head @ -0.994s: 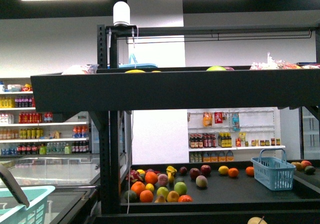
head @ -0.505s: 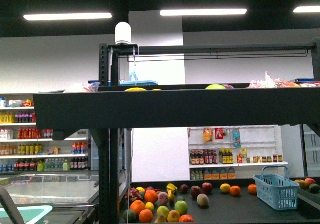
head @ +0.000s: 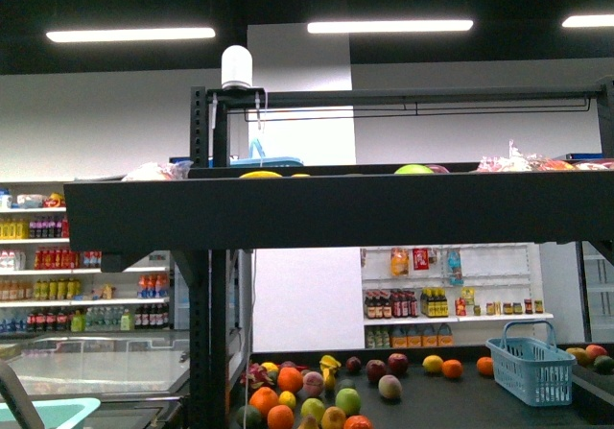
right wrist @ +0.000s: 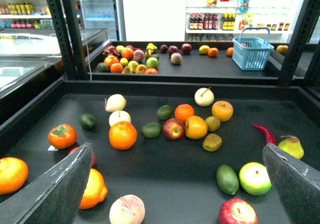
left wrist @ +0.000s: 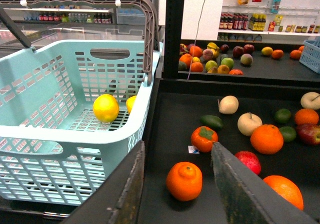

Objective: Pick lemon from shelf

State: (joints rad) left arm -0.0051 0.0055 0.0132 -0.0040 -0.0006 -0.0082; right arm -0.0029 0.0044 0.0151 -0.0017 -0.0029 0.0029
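Over the near deck of the black shelf (left wrist: 165,134), the left gripper (left wrist: 177,184) hangs with its two dark fingers spread wide, nothing between them but air, and an orange (left wrist: 184,181) lies on the deck right in that gap, not touched as far as the left wrist view shows. Just beside it, off the shelf's edge, sits a pale teal basket (left wrist: 50,134) with a brown handle folded up, and inside, on its slotted floor, rests the lemon (left wrist: 106,107), bright yellow, with a second yellow fruit (left wrist: 131,103) close against the basket wall next to it. Across on the other arm, the right gripper (right wrist: 180,184) is just as wide open and empty, one finger low at each side of its view, hovering above a scatter of fruit: a big orange (right wrist: 122,135), a persimmon with a green cap (right wrist: 62,136), a red apple (right wrist: 173,129), a green apple (right wrist: 254,178), a red chili (right wrist: 265,133) and a yellow-green pear (right wrist: 290,147). From the front view neither gripper shows; the shelf's upper deck (head: 336,213) cuts straight across, and beyond it a farther deck carries more fruit and a blue basket (head: 535,369).
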